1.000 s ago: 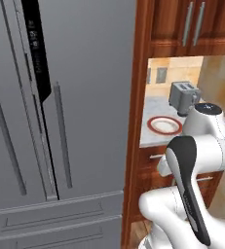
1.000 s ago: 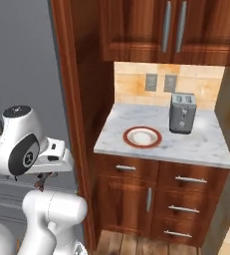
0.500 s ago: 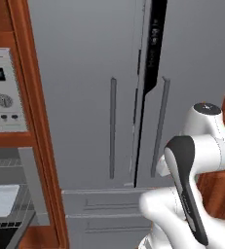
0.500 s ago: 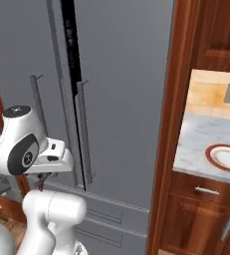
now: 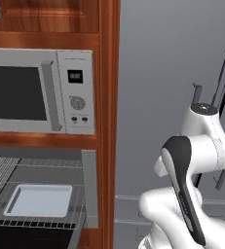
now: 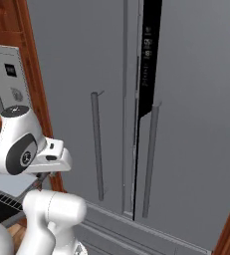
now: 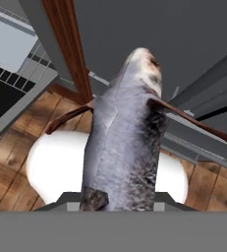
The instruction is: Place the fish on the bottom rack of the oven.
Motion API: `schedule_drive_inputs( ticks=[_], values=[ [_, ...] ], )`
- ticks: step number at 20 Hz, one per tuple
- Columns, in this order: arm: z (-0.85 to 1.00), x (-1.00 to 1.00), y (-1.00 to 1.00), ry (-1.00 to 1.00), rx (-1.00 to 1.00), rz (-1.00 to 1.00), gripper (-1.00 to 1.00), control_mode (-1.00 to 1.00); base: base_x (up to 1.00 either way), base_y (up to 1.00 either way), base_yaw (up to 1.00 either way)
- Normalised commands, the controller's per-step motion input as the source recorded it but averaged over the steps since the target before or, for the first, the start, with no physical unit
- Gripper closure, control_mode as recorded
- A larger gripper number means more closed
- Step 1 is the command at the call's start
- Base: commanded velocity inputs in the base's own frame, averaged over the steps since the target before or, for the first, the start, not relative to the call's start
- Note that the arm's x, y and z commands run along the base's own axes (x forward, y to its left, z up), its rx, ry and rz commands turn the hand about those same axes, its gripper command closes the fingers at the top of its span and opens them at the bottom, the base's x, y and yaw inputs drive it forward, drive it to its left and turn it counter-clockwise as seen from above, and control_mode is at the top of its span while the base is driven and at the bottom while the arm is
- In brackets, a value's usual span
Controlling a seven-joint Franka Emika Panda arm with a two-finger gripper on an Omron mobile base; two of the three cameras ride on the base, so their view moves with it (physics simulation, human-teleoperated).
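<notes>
One fish [image 7: 127, 133] clamped in the hand [image 7: 120, 197], carried above the wood floor. Transport step: oven [image 5: 41, 194] sits open lower left under the microwave [image 5: 41, 91]. Next: bring the fish to the oven rack, onto the pale tray [image 5: 40, 200].

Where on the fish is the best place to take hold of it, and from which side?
Grip the fish low on its body, near the tail end, as the gripper appears to hold it in the hand view. It is long and slim, stretching straight away from the hand, so the fingers probably do best closing across its narrow width, below the thin side fins that stick out and would give poor purchase.
</notes>
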Motion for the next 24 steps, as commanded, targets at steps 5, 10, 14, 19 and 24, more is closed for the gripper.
schedule_drive_inputs(
  ticks=[5, 10, 14, 19, 24],
  values=[
    [0.00, 0.00, 0.00, 0.00, 0.00, 0.00, 1.00, 1.00, 0.63, 0.29, 0.12],
    [0.00, 0.00, 0.00, 0.00, 0.00, 0.00, 1.00, 1.00, -0.36, 0.99, 0.01],
    [0.00, 0.00, 0.00, 0.00, 0.00, 0.00, 1.00, 1.00, -0.34, 0.93, -0.26],
    [0.00, 0.00, 0.00, 0.00, 0.00, 0.00, 1.00, 1.00, 0.50, 0.83, -0.14],
    [0.00, 0.00, 0.00, 0.00, 0.00, 0.00, 1.00, 1.00, 0.89, 0.68, 0.00]
  ],
)
